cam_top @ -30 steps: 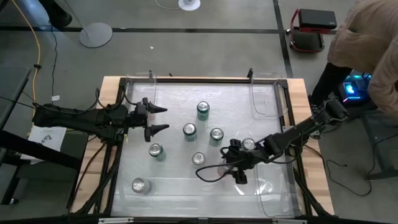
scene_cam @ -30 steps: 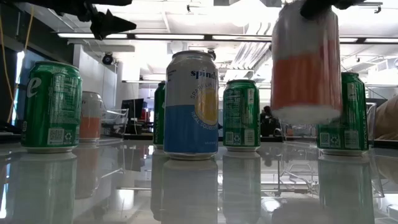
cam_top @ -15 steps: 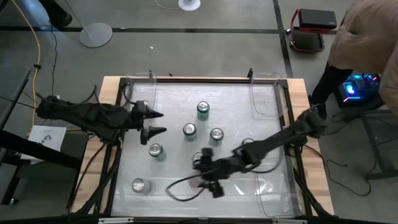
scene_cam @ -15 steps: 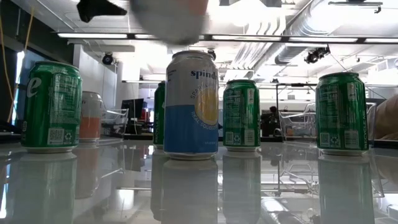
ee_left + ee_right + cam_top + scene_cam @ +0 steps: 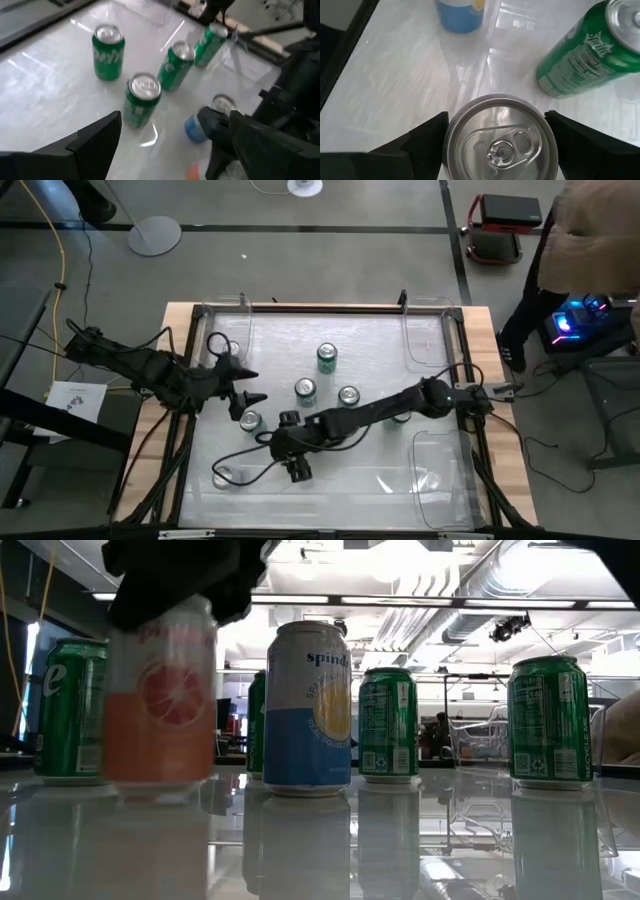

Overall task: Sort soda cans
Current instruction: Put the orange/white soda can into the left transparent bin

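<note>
While right gripper (image 5: 492,145) clamps upright orange can (image 5: 160,700), left gripper (image 5: 250,385), jaws wide, sits nearer, at ten o'clock.

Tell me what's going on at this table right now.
The right gripper is shut on an orange-and-white can, carrying it across the white table toward the left side. The left gripper hovers open near a green can. Several more green cans and a blue-and-white can stand mid-table, unsorted.
</note>
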`<state>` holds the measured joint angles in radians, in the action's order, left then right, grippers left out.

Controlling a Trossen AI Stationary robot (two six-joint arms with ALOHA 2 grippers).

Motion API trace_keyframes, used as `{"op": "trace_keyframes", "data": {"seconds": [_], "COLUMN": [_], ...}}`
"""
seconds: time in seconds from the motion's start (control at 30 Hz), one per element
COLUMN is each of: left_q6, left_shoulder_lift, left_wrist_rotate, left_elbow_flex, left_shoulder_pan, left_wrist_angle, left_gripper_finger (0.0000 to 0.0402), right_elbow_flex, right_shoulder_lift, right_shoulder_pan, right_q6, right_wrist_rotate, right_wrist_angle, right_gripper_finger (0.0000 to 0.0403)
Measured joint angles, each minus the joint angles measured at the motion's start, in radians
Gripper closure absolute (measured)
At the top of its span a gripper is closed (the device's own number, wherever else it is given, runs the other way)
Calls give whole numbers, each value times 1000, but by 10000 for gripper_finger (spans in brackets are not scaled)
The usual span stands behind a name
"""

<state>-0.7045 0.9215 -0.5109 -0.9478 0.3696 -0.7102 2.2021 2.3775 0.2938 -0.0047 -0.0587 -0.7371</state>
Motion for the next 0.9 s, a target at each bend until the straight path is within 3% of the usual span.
{"op": "trace_keyframes", "data": {"seconds": [0.33,0.6,0.9], "left_q6": [-136,-180,-185], "left_shoulder_lift": [15,21,21], "left_wrist_rotate": [45,113,117], "left_elbow_flex": [0,1,1], "left_shoulder_pan": [34,35,34], "left_wrist_angle": [-133,-169,-169], "left_gripper_finger": [58,58,58], "right_elbow_flex": [7,4,11], "right_shoulder_lift": [26,29,29], "right_shoulder_pan": [-29,-32,-32], "right_q6": [22,8,3], "right_wrist_rotate": [98,90,6], "right_wrist_angle": [15,40,65], "right_gripper_finger": [89,83,82]}}
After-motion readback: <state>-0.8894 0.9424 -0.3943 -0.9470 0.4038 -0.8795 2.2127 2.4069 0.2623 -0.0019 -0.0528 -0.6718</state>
